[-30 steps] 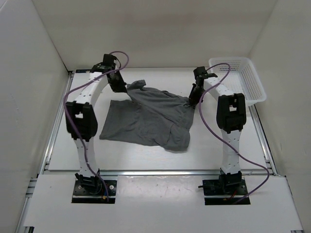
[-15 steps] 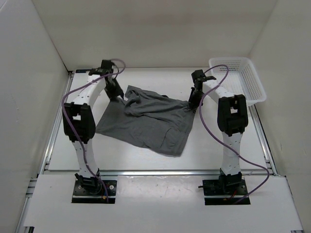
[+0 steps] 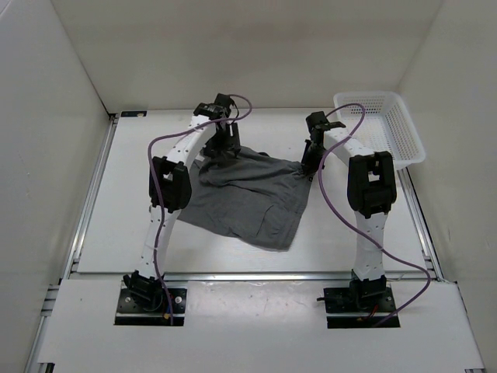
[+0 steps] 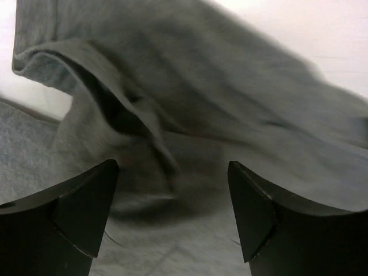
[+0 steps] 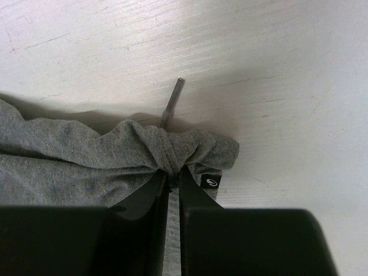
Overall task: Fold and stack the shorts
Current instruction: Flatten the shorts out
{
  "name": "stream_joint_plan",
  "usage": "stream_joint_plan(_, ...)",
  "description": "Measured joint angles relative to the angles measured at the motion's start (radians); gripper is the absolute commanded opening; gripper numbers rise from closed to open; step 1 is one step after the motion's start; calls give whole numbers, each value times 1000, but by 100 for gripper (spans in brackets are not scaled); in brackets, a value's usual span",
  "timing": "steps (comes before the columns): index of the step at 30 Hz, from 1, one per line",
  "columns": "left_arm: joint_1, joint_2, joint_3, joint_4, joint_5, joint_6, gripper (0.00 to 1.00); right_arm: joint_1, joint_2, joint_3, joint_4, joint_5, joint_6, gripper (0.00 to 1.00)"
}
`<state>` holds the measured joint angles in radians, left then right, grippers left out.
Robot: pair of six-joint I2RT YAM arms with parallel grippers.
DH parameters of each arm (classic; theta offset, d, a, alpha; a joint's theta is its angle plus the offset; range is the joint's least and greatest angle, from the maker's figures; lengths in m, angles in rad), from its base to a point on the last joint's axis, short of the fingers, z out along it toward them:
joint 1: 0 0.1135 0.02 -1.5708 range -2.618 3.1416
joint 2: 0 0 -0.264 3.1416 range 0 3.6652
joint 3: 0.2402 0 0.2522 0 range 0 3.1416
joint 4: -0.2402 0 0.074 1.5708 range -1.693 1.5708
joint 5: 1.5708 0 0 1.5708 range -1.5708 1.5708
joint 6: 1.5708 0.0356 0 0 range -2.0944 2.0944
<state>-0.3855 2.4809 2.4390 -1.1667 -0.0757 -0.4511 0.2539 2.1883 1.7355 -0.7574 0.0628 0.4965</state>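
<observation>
Clamping on anything, the right end effector [image 5: 171, 181]?

Yes. Its fingers are together on a bunched fold at the far right edge of the shorts [image 5: 69, 155]. A drawstring tip [image 5: 172, 100] pokes out of the bunch onto the bare surface [image 5: 276, 69], and a small black label [image 5: 211, 181] sits just beside the right finger.

And the left end effector [image 4: 172, 190]?

Its fingers are apart and hold nothing. It is over a rumpled ridge of cloth at the far left of the shorts. That view is blurred, so I cannot tell if it touches.

Where do the shorts lie overall?

In the middle of the surface, between the two arms. The far edge is gathered, and the rest spreads flat toward the near side.

Anything else?

A white basket [image 3: 404, 128] stands in the far right corner, apart from the cloth.
</observation>
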Motion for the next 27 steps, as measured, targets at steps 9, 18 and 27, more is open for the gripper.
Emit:
stream_joint_plan(9, 119, 19, -37, -23, -5, -9, 10, 0, 2, 6, -5, -3, -8, 0)
stream_joint_plan(18, 439, -140, -83, 60, 177, -41, 79, 0, 4, 8, -6, -2, -11, 1)
stream_joint_plan(27, 459, -203, -297, 56, 214, -32, 94, 0, -53, -52, 0, -6, -40, 84)
